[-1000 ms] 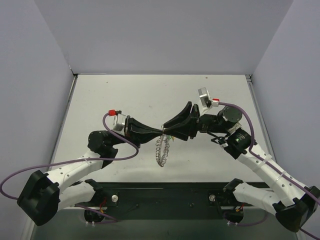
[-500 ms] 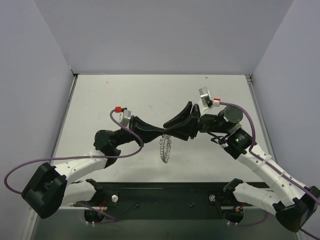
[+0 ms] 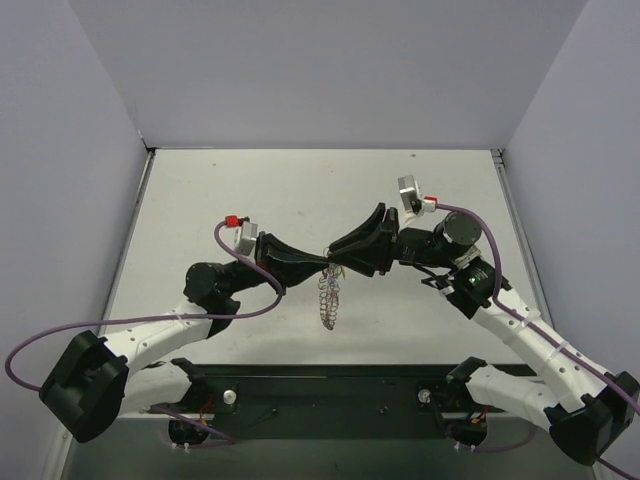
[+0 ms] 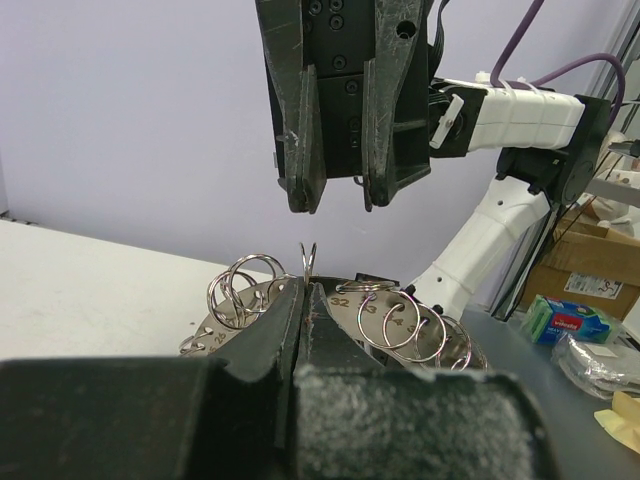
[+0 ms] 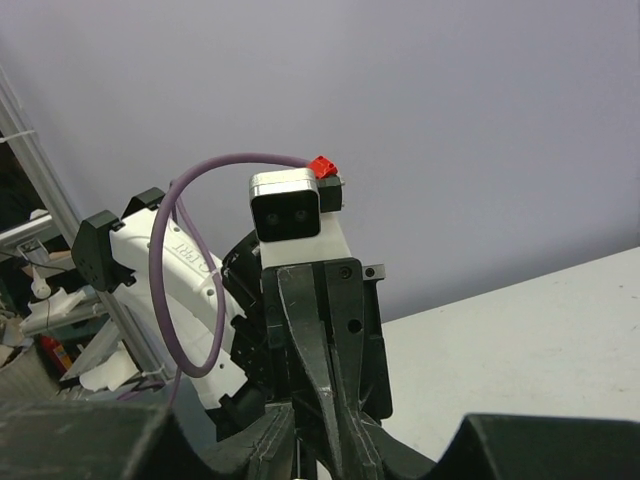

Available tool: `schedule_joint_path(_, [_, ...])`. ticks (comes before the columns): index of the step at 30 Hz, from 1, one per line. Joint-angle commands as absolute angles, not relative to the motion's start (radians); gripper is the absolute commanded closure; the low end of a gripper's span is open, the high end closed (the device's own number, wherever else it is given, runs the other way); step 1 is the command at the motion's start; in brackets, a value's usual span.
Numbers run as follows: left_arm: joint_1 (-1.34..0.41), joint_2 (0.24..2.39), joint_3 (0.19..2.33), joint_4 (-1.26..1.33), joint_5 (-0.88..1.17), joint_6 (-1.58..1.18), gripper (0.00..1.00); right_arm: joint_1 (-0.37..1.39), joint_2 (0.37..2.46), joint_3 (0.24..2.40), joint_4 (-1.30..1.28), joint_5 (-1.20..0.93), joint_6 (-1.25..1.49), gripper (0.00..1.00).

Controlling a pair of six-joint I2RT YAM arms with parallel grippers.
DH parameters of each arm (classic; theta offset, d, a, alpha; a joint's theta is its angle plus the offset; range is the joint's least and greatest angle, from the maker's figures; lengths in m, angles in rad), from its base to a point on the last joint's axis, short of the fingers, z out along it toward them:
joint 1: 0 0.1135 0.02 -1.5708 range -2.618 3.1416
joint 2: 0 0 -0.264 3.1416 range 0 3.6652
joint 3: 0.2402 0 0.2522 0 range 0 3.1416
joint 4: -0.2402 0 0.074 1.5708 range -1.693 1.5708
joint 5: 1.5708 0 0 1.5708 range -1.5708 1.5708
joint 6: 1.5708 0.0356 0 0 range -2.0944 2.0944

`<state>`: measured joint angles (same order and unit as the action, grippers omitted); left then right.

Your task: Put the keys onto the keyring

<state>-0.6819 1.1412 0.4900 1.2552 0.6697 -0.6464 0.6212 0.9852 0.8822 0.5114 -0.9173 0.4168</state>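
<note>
You're at the threading step. The left claw [image 4: 303, 296] is clamped tight on a split ring of the keyring [image 3: 328, 297] and holds it up in mid-air over the middle of the surface [image 3: 240, 195]. The keyring's metal disc hangs below the tips and reaches down towards the surface. From the left wrist you can see the top of a split ring poking up just above the closed fingers, with small split rings [image 4: 245, 286] bunched on either side.

The right claw [image 4: 340, 196] faces it tip to tip, just beside that split ring. Its jaws stand narrowly apart and nothing shows between them. You can't pick out the keys in any view. From above there's only a coloured speck at the tips, too small to name.

My read is that the next move calls for fine alignment: bring the right tips squarely onto the split ring and keep the left grip firm so the metal disc doesn't swing.

The surface is pale and matte, with a dark strip along the near edge at the arm bases. Plain lilac-grey walls [image 3: 330, 70] box it in on three sides. Past the right arm, the left wrist view shows a cardboard box [image 4: 590, 245] and a green packet [image 4: 563, 315].
</note>
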Motion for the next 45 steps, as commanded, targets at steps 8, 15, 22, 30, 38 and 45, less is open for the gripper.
schedule_joint_path(8, [-0.690,1.106,0.514,1.666,0.641,-0.637,1.00,0.617,0.963,0.864,0.568,-0.923,0.391,0.75])
schedule_joint_path(15, [-0.692,1.108,0.515,1.666,0.641,-0.638,1.00,0.615,0.933,0.827,0.531,-0.913,0.382,0.75])
schedule_joint_path(22, [-0.699,1.109,0.520,1.666,0.643,-0.638,1.00,0.617,0.922,0.808,0.522,-0.902,0.382,0.78])
schedule_joint_path(30, [-0.706,1.112,0.526,1.666,0.641,-0.634,1.00,0.618,0.927,0.795,0.535,-0.907,0.399,0.80])
schedule_joint_path(38, [-0.707,1.112,0.525,1.666,0.638,-0.632,1.00,0.624,0.946,0.796,0.554,-0.920,0.417,0.96])
schedule_joint_path(45, [-0.710,1.118,0.529,1.667,0.643,-0.635,1.00,0.623,0.946,0.801,0.560,-0.923,0.423,1.00])
